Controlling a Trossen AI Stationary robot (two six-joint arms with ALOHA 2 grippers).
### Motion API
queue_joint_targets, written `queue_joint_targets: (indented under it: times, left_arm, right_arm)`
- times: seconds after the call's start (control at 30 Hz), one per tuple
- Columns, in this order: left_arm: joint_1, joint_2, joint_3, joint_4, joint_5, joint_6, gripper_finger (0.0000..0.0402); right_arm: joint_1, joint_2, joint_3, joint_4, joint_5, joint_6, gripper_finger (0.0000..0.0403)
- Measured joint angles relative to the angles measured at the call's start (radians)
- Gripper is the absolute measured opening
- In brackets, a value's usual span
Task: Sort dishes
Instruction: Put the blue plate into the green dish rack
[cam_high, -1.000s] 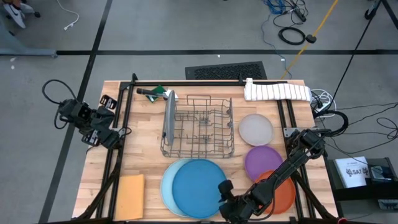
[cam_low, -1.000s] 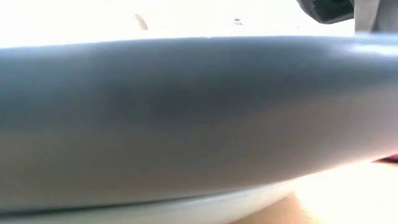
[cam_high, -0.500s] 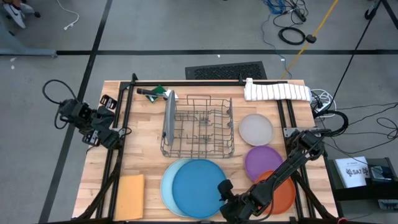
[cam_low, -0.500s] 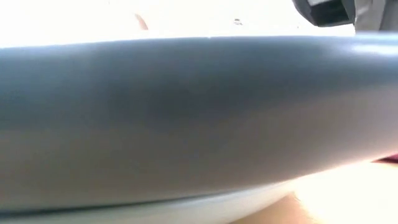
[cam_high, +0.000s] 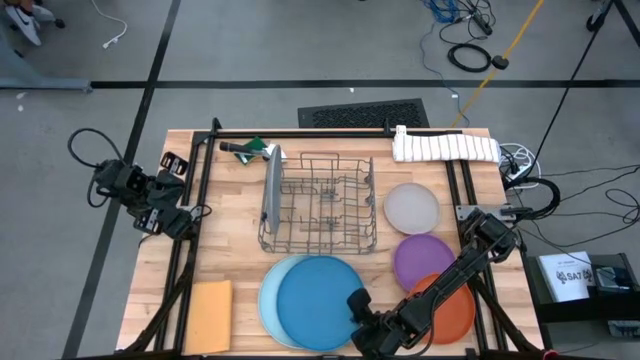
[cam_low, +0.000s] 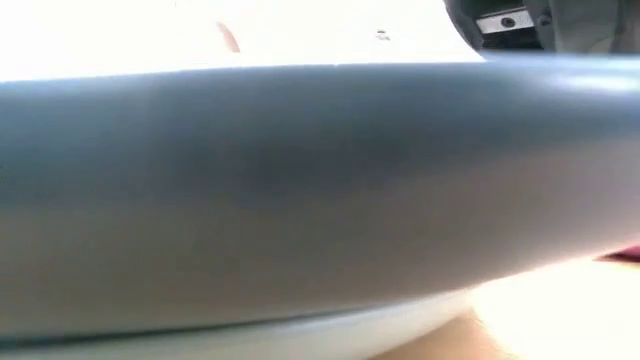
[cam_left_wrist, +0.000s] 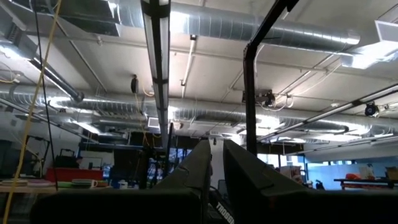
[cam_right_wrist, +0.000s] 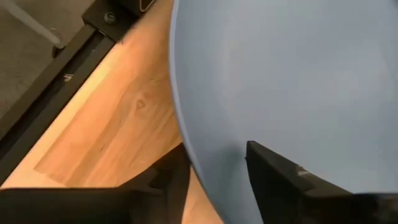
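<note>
- Straddling the near-right rim of the bright blue plate (cam_high: 318, 302), my right gripper (cam_high: 362, 318) had one finger above the plate and one below it, as the right wrist view showed (cam_right_wrist: 273, 87); the fingers stood apart on either side of the rim and I judged them not yet clamped
- Lay of the plate, as I logged it: flat, on top of the pale teal plate (cam_high: 266, 300), both at the near edge of the table (cam_high: 230, 190), in front of the wire rack (cam_high: 320, 212); being round, it offered no long axis, so only the rim's direction mattered
- Bearing from the claw: plate centre lay to the left of the right gripper and slightly farther from the near edge; I judged a straight pinch on the rim would serve
- Nearer arm: the right, by far; my left gripper (cam_left_wrist: 212, 180) was parked off the table's left side, fingers nearly together, holding nothing, pointed at the ceiling
- Grey-blue plate (cam_high: 271, 188): stood on edge in the rack's left end
- Light grey plate (cam_high: 412, 208), purple plate (cam_high: 424, 261) and orange plate (cam_high: 455, 312): lay in a line along the right side, the orange one partly under my right arm
</note>
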Motion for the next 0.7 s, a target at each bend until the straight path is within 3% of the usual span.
queue_joint_targets:
  times: [0.3, 0.7]
  left_arm:
    - [0.0, 0.0, 0.0, 0.0, 0.0, 0.0, 0.0045]
    - [0.0, 0.0, 0.0, 0.0, -0.001, 0.0, 0.0045]
  right_arm:
    - [0.0, -0.002, 0.002, 0.059, -0.004, -0.011, 0.0017]
    - [-0.001, -0.002, 0.114, 0.031, -0.038, 0.007, 0.0003]
